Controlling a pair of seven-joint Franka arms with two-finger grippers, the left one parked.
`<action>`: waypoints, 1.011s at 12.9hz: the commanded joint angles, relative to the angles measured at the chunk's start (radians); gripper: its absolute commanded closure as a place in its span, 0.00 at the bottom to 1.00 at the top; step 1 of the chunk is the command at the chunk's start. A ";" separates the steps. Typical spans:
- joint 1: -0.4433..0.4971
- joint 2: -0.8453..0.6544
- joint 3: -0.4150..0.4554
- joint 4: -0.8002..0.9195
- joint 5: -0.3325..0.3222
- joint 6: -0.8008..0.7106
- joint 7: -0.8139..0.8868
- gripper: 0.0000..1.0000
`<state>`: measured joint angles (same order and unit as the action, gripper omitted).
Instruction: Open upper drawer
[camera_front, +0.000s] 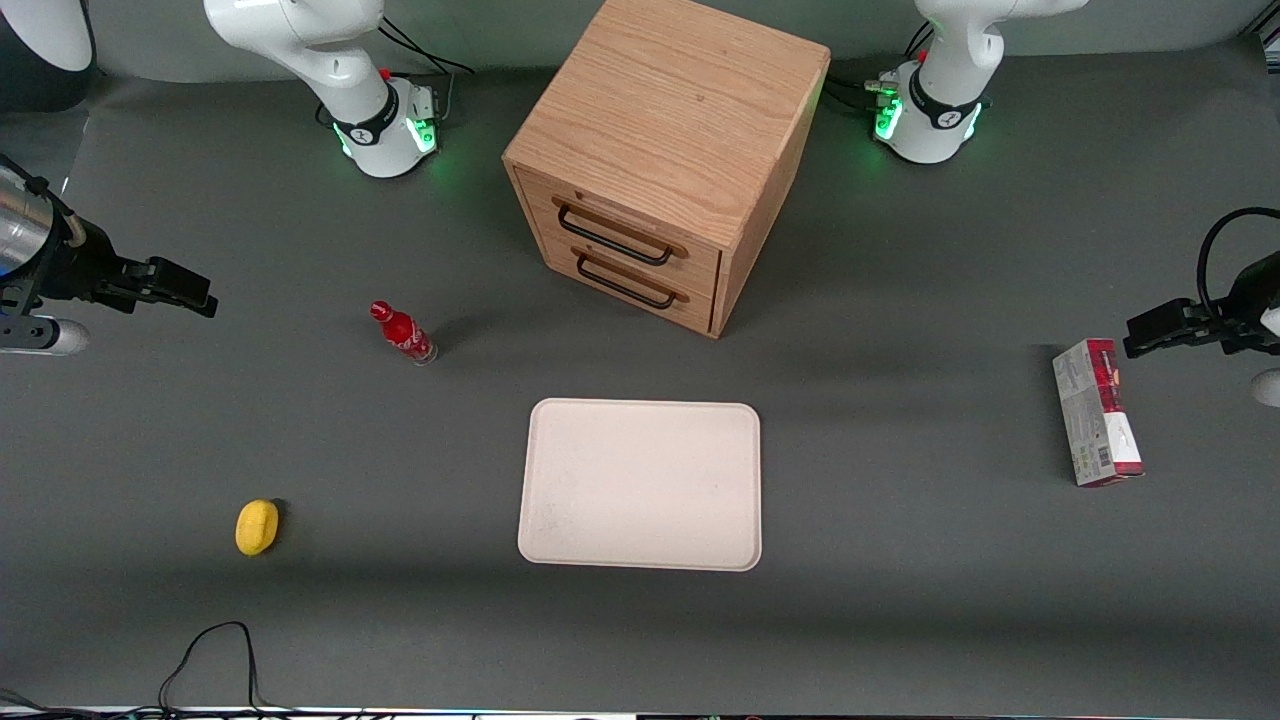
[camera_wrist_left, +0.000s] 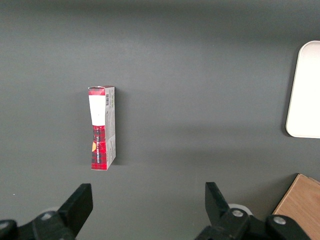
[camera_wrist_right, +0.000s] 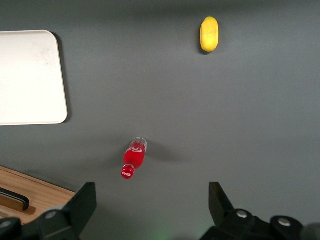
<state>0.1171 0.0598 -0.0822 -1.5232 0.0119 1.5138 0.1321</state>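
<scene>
front view: upper drawer (camera_front: 628, 232) well apart from fingers (camera_front: 180, 288)

red bottle (camera_front: 403, 335), lemon (camera_front: 257, 527), tray (camera_front: 640, 485), carton (camera_front: 1096, 412)

We list one grey table (camera_front: 900, 600), and on it: a wooden cabinet (camera_front: 665, 150); a pale tray (camera_front: 640, 485) nearer the front camera; a standing red bottle (camera_front: 402, 333); a yellow lemon (camera_front: 256, 527); a carton (camera_front: 1096, 412) lying toward the parked arm's end. The gripper (camera_front: 190, 290) hangs above the working arm's end, fingers apart.
</scene>
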 joint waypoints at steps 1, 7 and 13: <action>0.003 0.015 -0.005 0.034 0.025 -0.017 -0.025 0.00; 0.009 0.080 0.093 0.060 0.155 -0.026 -0.078 0.00; 0.016 0.107 0.395 0.058 0.197 -0.026 -0.217 0.00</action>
<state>0.1387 0.1342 0.2427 -1.4944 0.1957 1.5112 0.0060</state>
